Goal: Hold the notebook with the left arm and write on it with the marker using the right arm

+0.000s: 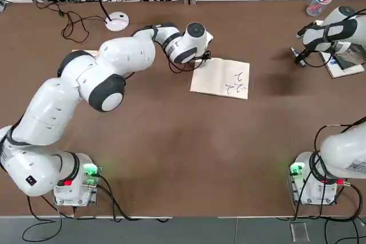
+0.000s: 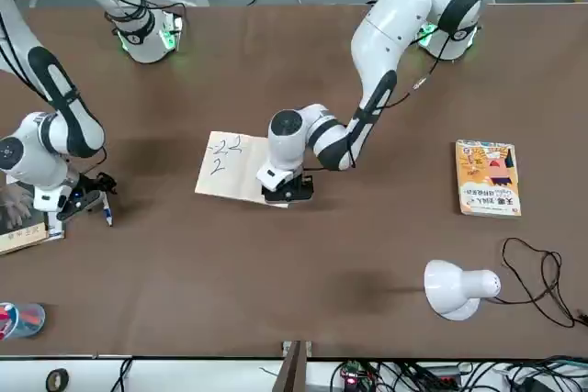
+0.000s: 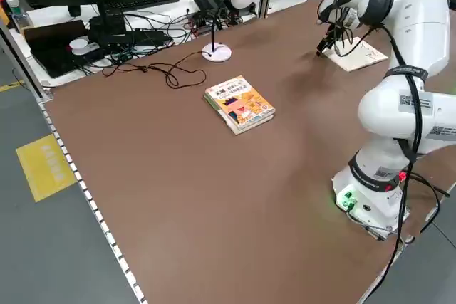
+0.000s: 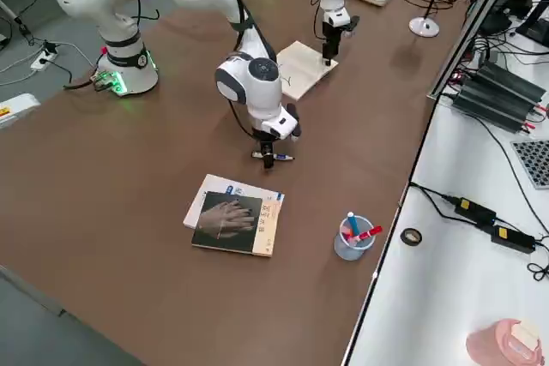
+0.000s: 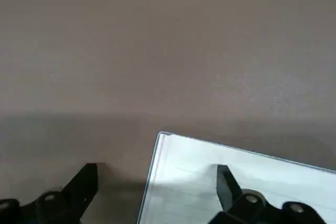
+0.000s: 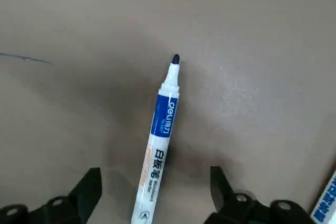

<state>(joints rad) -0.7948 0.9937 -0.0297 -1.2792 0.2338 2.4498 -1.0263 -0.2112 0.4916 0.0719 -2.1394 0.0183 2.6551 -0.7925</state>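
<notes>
The cream notebook [image 1: 220,78] lies flat mid-table, dark scribbles on its page. My left gripper [image 5: 157,167] is open and set down over its far left corner: one finger [image 5: 227,182] rests on the page [image 5: 189,171], the other stands on the table beside the edge. The marker [image 6: 160,140], white with a blue band and its dark tip bare, lies on the table at the far right. My right gripper [image 6: 155,171] hangs low over it, open, fingers wide on either side and not touching it. From the front, the marker [image 2: 107,212] lies just beside that gripper [image 2: 87,199].
A grey-cover book [image 4: 233,222] lies just to the right of the right gripper, with a clear cup of pens [image 4: 351,238] beyond it. A yellow-orange book [image 2: 488,177] lies at the table's left side. A white desk lamp [image 2: 457,287] and black cable sit at the far left.
</notes>
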